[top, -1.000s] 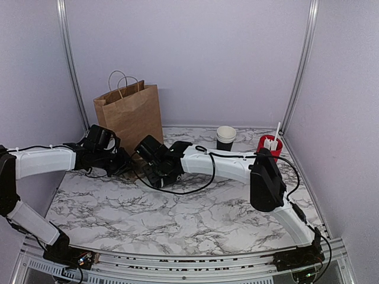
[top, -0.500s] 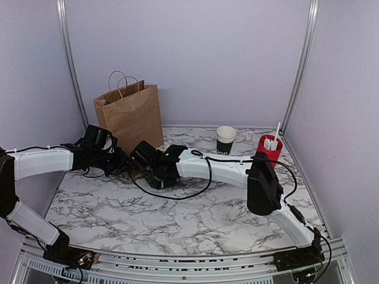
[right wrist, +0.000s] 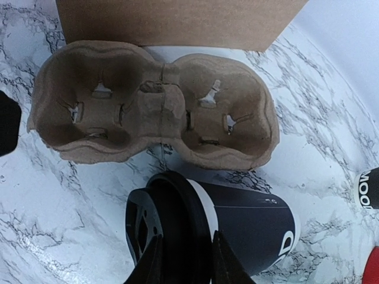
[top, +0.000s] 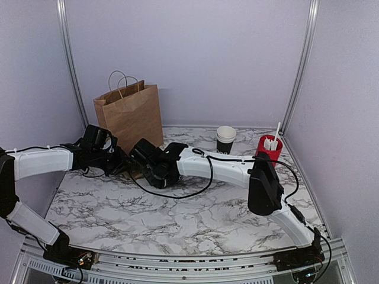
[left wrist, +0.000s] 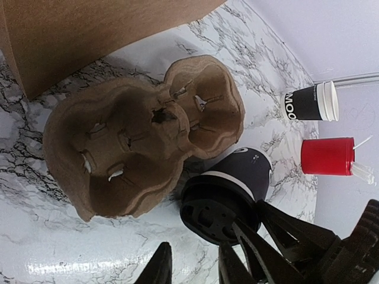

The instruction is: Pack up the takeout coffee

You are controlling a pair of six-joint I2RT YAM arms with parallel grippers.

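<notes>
The takeout coffee [right wrist: 243, 228], a black cup with a white rim and a black lid [right wrist: 172, 228], is just in front of a brown two-cup pulp carrier [right wrist: 154, 106]. My right gripper [right wrist: 186, 263] is shut on the lid's rim, one finger on each side. In the left wrist view the cup [left wrist: 246, 171] shows beside the carrier [left wrist: 136, 130]. My left gripper [left wrist: 192, 269] is open just left of the lid, with only marble between its fingers. In the top view both grippers [top: 145, 161] [top: 120, 162] meet in front of the bag and hide the cup.
A brown paper bag [top: 129, 115] with handles stands upright behind the carrier. A nested stack of black cups [top: 225, 139] and a red cup of white sticks [top: 269, 148] stand at the back right. Walls close in the marble table [top: 177, 219].
My right gripper's jaws have closed onto the coffee's lid, and that arm has shifted slightly left toward the carrier. The left arm has hardly moved.
</notes>
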